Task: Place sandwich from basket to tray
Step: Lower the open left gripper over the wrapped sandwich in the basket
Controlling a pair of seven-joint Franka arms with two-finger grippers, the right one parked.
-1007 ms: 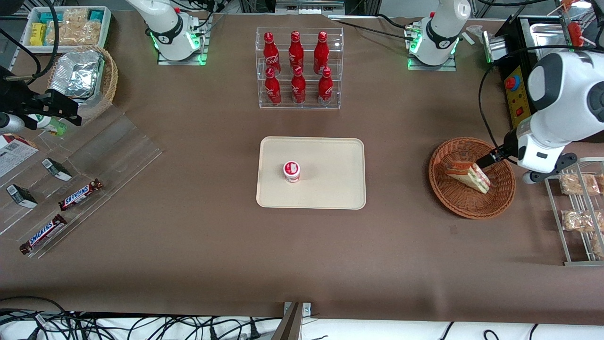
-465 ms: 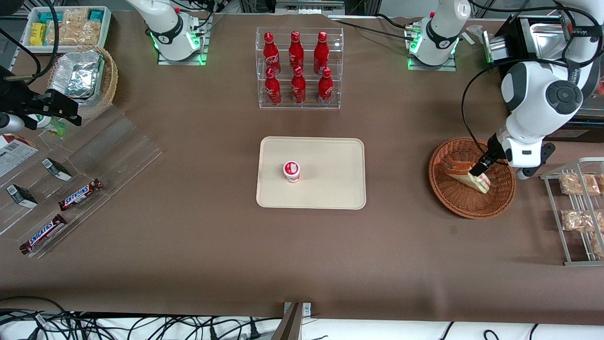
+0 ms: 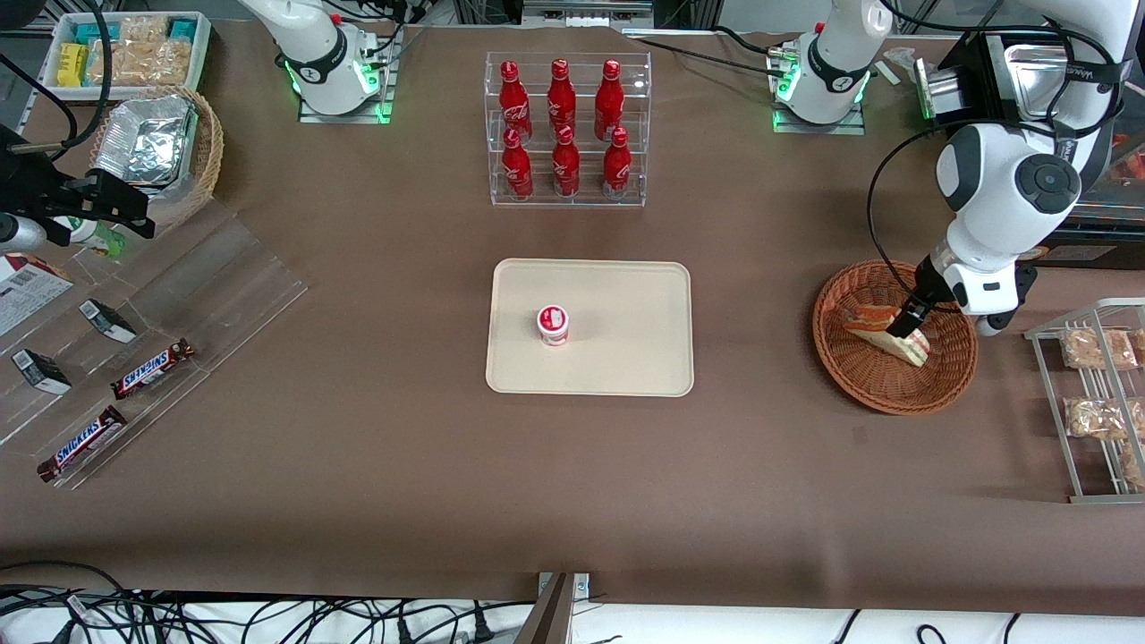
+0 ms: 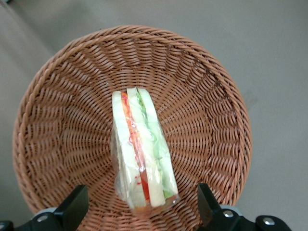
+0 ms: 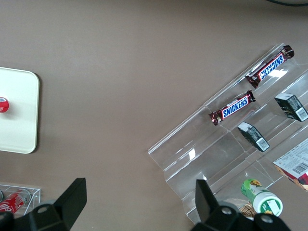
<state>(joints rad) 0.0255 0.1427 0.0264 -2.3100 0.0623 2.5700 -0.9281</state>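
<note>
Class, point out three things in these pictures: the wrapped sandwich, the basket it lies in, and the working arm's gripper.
sandwich (image 4: 142, 154), left wrist view, on its layered cut face.
basket (image 3: 872, 394), front view, on its woven wall nearest the camera.
gripper (image 3: 905, 328), front view, midway between its open fingertips, over the sandwich.

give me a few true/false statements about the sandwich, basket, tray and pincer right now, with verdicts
1. The sandwich lies in the basket. True.
2. The pincer is shut on the sandwich. False: its fingers stand open on either side of the sandwich, not touching it.
3. The tray holds a small red-and-white cup. True.
4. The sandwich is unwrapped. False: it sits in clear wrap, with red and green filling showing between the white bread.
5. The basket sits on the tray. False: it rests on the brown table, apart from the tray, toward the working arm's end.
6. The pincer hangs over the basket. True.
</note>
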